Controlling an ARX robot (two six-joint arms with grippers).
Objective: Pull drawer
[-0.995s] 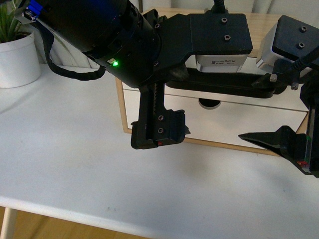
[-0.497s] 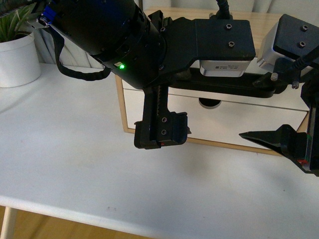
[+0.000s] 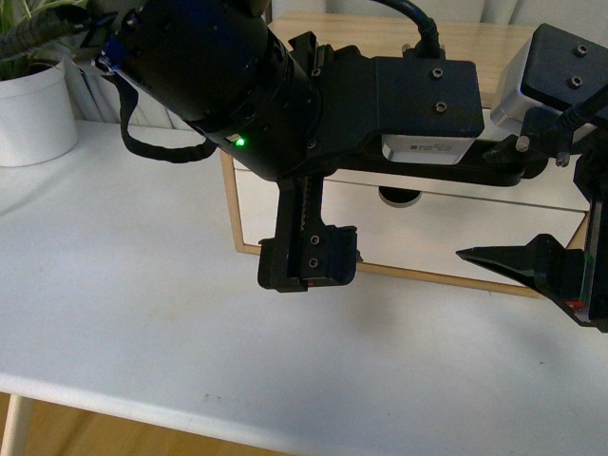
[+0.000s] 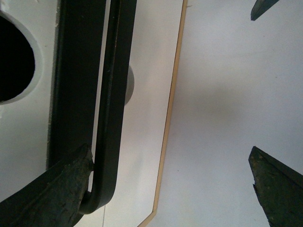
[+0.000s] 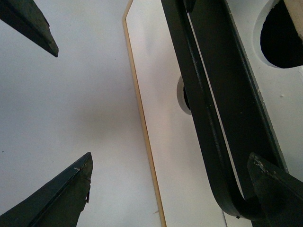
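Working at the table's (image 3: 114, 285) far side on the drawer (image 5: 279, 104): hooking its handle (image 3: 456, 173), probably needing an even pull straight back next. Holding left claw (image 4: 170, 156) and right claw (image 5: 170, 161) wide, gripping nothing, one finger apiece behind the bar. Losing most of the front behind the arms.

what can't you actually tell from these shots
- Front view: the left arm covers the top of the drawer, so its inside and how far out it sits are hidden.
- Front view: the left end of the handle is behind that arm.
- Left wrist view: the left gripper finger at the handle bend is cut by the frame edge; hooked behind or only touching, cannot tell.
- Front view: the plant is cut off by the frame edge.
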